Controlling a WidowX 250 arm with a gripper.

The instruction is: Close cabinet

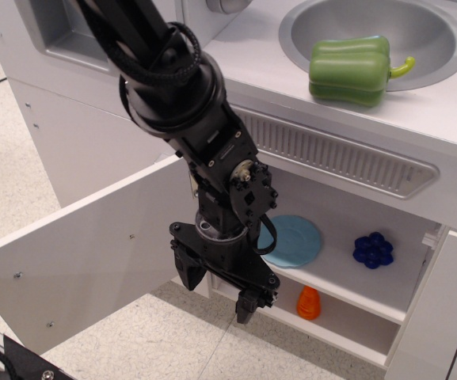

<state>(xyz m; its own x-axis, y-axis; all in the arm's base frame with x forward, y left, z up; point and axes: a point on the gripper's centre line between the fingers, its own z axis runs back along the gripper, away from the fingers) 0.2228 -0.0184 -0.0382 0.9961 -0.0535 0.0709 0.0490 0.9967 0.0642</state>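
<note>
The white cabinet under the counter stands open, with one inner shelf. Its flat white door is swung wide open toward the lower left, inner face showing with small screw holes. The handle is hidden on the far side. My gripper points down in front of the cabinet's left part, just right of the door's inner face near the hinge side. Its black fingers are apart and hold nothing. I cannot tell if it touches the door.
On the shelf lie a blue plate and a dark blue toy; an orange cone stands below. A green pepper sits at the sink's front edge. A grey vent panel runs above. Another white door is at right.
</note>
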